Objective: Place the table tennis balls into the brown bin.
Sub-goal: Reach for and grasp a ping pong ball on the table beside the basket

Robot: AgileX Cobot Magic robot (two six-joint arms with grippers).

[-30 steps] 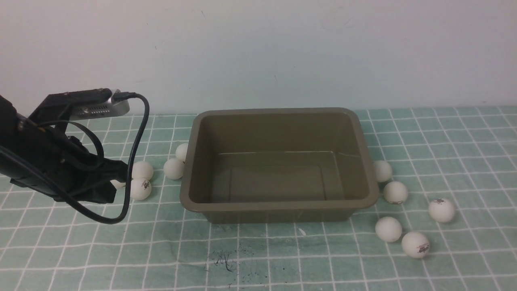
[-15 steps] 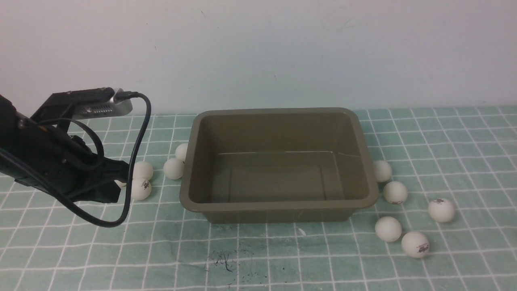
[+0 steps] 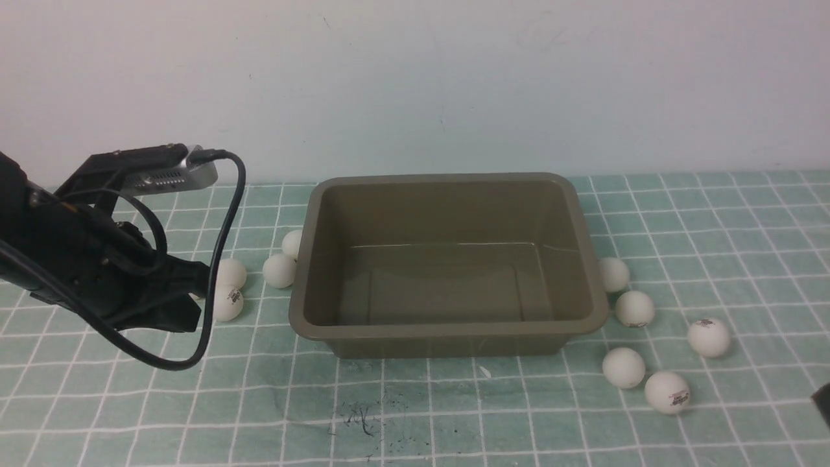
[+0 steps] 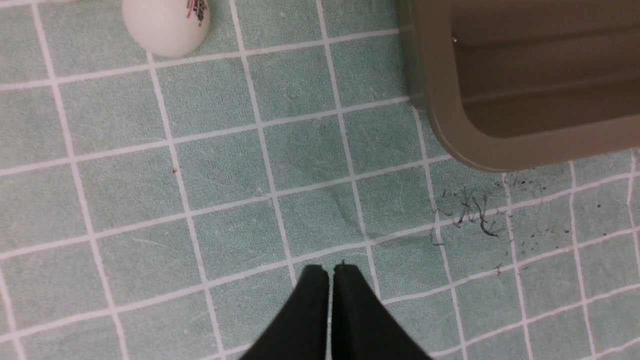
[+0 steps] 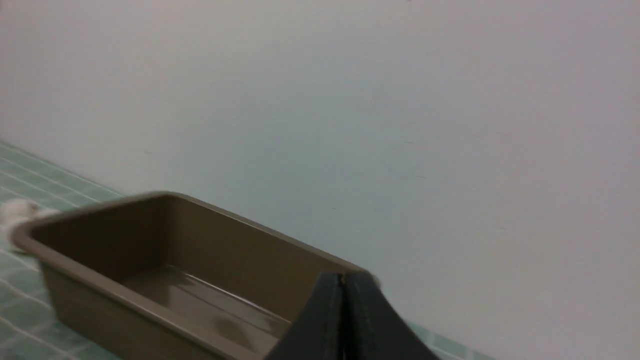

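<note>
The left wrist view shows the left gripper (image 4: 330,272) plainly. Its black jaws are pressed together on nothing, over pale green cloth (image 4: 225,165) ruled with a white grid, near dark scuff marks (image 4: 472,217) and one corner of the rectangular olive-brown plastic bin (image 4: 430,75). The front view shows those tips at the arm's lower end. The right wrist view gives the right gripper (image 5: 343,282), likewise clenched and empty, facing the plain pale wall (image 5: 400,100) across the bin. The front view offers only a dark sliver at its right edge, probably that arm. The one bin stands empty, mid-table. Nine small matte white table tennis balls (image 3: 634,308) can be counted on the cloth: four to its left, five to its right.
</note>
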